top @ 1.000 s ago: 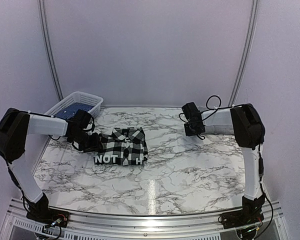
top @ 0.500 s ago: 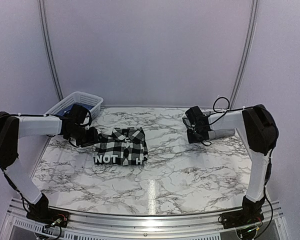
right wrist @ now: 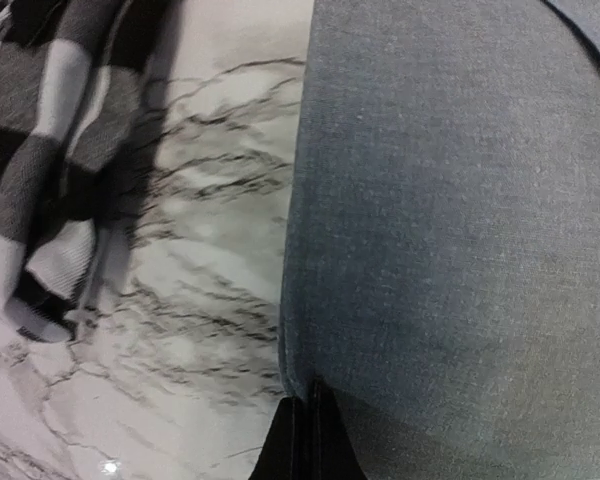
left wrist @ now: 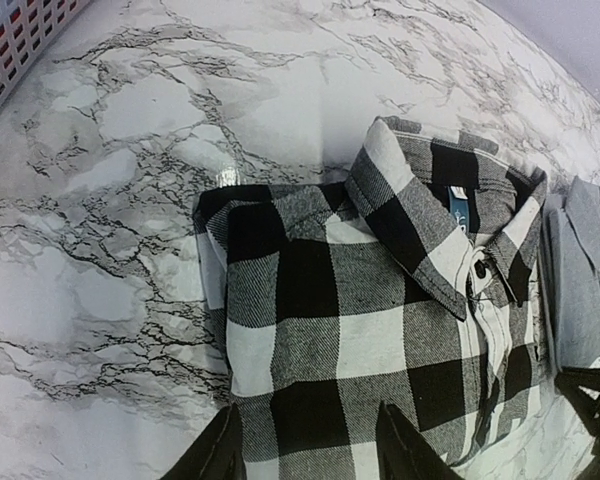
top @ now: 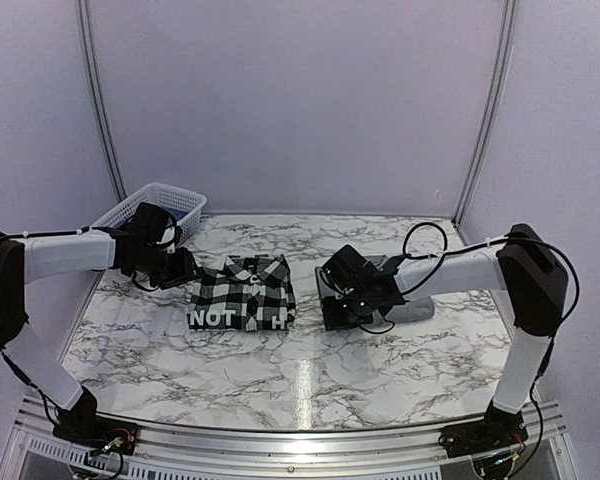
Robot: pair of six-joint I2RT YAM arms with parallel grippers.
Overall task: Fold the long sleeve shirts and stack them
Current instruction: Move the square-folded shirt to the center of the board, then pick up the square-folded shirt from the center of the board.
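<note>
Right wrist view shows the right gripper (right wrist: pixel 302 422) clenched, its two dark fingertips pressed together on the near edge of a grey-blue folded cloth shirt (right wrist: pixel 450 220). This grey-blue shirt lies flat on the white marble-patterned table (right wrist: pixel 210 290), just to the right of the soft black-and-white large-check cloth shirt (right wrist: pixel 40 150). A narrow strip of marble separates the two, so they do not touch. The left gripper (left wrist: pixel 310 448) is at the left side of the checked shirt and is released. Its two black fingers (left wrist: pixel 220 455) stand apart above the checked cloth, and nothing is held between them. The checked shirt is folded into a neat rectangle a little left of the table's middle. Its collar (left wrist: pixel 430 220) points to the far side. Its black band with big white block letters (top: pixel 212 318) lies along the near edge, where "NOT" can be read. Beyond the checked shirt, to its far left, stands a white plastic lattice basket (top: pixel 150 205) with something blue inside. I cannot tell what the blue thing is.
</note>
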